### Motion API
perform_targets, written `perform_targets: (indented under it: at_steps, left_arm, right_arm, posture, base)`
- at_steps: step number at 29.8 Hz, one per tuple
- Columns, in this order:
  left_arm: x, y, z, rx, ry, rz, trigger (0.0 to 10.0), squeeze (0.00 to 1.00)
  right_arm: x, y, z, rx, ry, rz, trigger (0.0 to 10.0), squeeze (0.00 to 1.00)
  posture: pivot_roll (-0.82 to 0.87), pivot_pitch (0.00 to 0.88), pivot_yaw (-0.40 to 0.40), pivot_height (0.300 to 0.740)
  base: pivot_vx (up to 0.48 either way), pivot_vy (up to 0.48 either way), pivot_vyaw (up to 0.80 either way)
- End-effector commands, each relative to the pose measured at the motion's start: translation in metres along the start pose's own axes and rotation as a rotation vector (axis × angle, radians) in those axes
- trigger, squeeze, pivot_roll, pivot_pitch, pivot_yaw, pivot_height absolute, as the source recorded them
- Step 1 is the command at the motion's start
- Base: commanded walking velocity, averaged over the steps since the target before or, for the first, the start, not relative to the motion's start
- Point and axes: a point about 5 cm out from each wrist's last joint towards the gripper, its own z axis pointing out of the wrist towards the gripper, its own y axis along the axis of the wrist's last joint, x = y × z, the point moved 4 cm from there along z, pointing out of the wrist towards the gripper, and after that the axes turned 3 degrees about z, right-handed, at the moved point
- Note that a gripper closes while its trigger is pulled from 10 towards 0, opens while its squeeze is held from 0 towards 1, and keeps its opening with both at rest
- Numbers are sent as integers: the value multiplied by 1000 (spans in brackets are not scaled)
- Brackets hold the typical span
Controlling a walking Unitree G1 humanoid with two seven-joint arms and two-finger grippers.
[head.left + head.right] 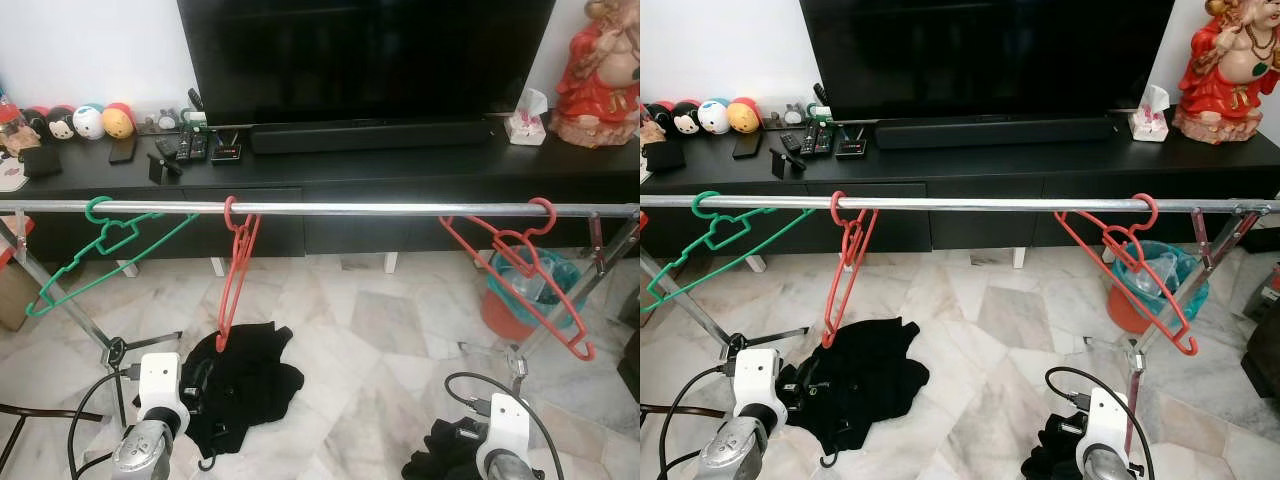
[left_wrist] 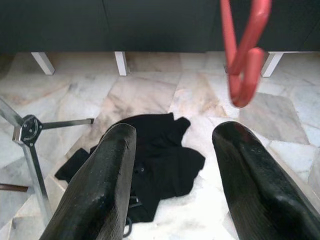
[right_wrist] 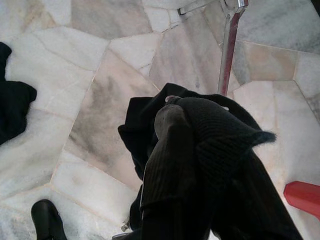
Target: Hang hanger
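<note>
Along the metal rail hung three hangers: a green hanger near its left end, a red hanger left of middle, and another red hanger near its right end. Below, the left hand was spread wide and empty above a black garment heaped on the marble floor. The right hand was clamped on a dark knitted garment.

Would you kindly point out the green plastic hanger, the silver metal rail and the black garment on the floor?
green plastic hanger (image 1: pixel 118 236): left eye view, neck.
silver metal rail (image 1: pixel 380 209): left eye view, bare middle.
black garment (image 1: pixel 250 385): left eye view, centre.
</note>
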Motion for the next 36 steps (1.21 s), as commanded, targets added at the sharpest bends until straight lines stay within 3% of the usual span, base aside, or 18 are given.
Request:
perform_targets:
  at_steps: [1,21,36]
  left_arm:
    - [-2,-1,1,3,-13,17,10000,0]
    - [-5,0,1,-16,-13,12,10000,0]
    - [-3,0,0,-17,2,2,10000,0]
  right_arm:
    - [0,4,0,-15,-3,6,10000,0]
    - [-2,4,1,-14,-2,0,10000,0]
    - [-1,4,1,-13,2,-3,10000,0]
  posture:
    - [-45,0,38,740]
    - [-46,0,32,740]
    - [-43,0,26,740]
  base:
    - [0,0,0]
    - [0,-298,0]
    - [0,0,0]
